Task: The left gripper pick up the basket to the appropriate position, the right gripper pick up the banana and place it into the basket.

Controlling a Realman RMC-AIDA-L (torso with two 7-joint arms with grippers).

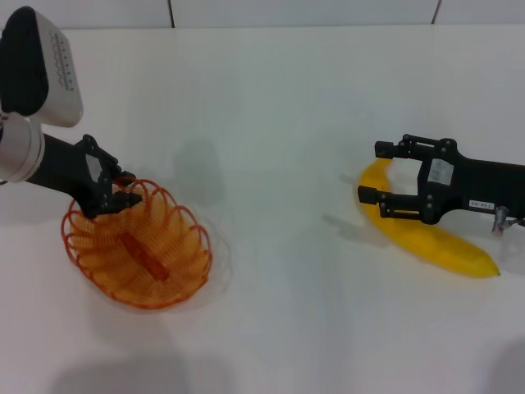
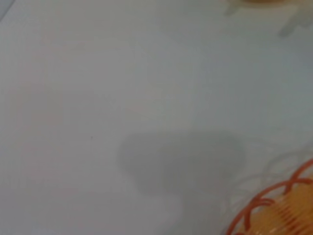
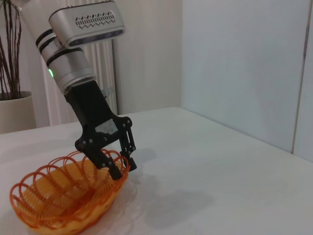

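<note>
Both grippers are at work, each one at its own thing. On the robot's left side the left gripper (image 1: pixel 117 194) reaches down on its black arm to the far rim of the basket (image 1: pixel 168 283), and its two fingers are closed on the looped wire there, one finger inside the rim and one outside (the right wrist view shows this most clearly, with the left gripper (image 3: pixel 119 169) pinching the rim of the basket (image 3: pixel 46 205)). The basket is orange and oval, and it sits on the white table (image 1: pixel 279 123) at the near left; in the right wrist view it looks a little tilted, but I cannot tell if one side is off the table. The left wrist view shows only a corner of the basket (image 2: pixel 288 205) and a grey shadow on the table. On the robot's right side the right gripper (image 1: pixel 373 174) is held above the table and nearly level, its fingers spread wide apart with one on each side of the upper end of the banana (image 1: pixel 439 242); whether they touch the fruit I cannot tell. The banana lies flat on the table, well apart from the basket, with its dark pointed tip toward the near right.
</note>
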